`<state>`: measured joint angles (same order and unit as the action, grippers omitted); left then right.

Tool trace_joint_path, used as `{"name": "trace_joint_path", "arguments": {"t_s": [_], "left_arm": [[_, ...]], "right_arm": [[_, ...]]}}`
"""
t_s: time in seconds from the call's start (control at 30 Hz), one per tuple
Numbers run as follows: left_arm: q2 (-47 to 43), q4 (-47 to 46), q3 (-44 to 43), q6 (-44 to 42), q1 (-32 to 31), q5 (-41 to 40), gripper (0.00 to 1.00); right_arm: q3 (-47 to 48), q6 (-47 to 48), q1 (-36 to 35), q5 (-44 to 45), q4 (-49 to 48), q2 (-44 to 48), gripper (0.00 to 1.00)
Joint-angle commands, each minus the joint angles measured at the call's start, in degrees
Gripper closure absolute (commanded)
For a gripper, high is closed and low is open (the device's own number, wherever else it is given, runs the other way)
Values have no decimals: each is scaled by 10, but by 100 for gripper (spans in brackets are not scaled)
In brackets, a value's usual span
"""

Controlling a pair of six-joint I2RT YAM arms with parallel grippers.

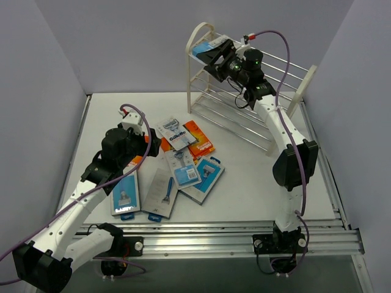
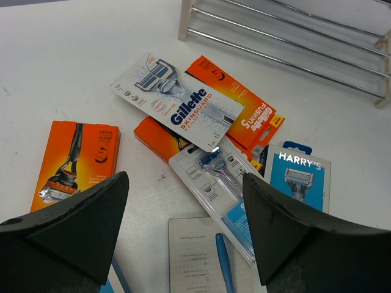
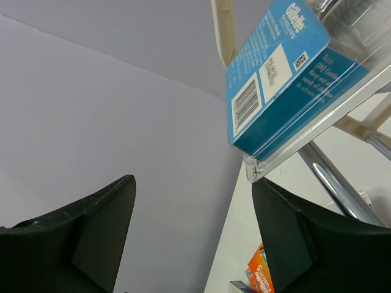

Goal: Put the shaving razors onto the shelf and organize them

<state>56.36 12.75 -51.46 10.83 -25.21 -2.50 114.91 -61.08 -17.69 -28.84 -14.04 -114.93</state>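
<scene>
Loose shaving razors lie in a pile on the white table: a white Gillette pack (image 1: 172,133) (image 2: 177,104), orange boxes (image 2: 238,113) (image 2: 76,162), a Harry's pack (image 2: 299,174), a clear blister pack (image 2: 220,183) and a grey card pack (image 2: 208,256). My left gripper (image 1: 146,145) (image 2: 184,180) hovers open above them, with nothing between its fingers. The cream shelf (image 1: 198,36) (image 3: 225,30) stands at the back. A blue Gillette pack (image 1: 204,46) (image 3: 281,79) rests on its top tier at the left end. My right gripper (image 1: 211,59) (image 3: 192,182) is open just below that pack's corner, holding nothing.
Two more packs (image 1: 125,192) (image 1: 162,192) lie near the left arm's forearm. Grey walls close the table on the left, back and right. An aluminium rail (image 1: 244,235) runs along the near edge. The shelf's lower rods (image 2: 287,36) are bare.
</scene>
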Motion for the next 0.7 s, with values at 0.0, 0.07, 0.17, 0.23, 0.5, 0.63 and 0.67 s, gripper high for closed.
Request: {"name": "trace_joint_path", "arguments": {"t_s": [0.0,0.07,0.17,0.23,0.5,0.63,0.67], "left_arm": [[0,-11,-11,3,-4,12,16],[1,-10,-12,3,-4,13,16],[3,-6,-13,4,-4,14,16],[4,-7,-14,4,-4,14,16],[6,-4,-14,4,-4,15,16],[7,-5,-14,5,-4,18,16],[7,-4,-14,5,-4,18,16]], "right_arm": [[-19,12,6,10,25,18,27],[-20,18,6,16,31,19,26],[-24,20,6,19,33,21,23],[-26,21,5,21,32,21,23],[-29,36,-2,36,51,21,18],[-36,38,-4,41,52,20,16],[-39,39,-4,42,52,20,16]]}}
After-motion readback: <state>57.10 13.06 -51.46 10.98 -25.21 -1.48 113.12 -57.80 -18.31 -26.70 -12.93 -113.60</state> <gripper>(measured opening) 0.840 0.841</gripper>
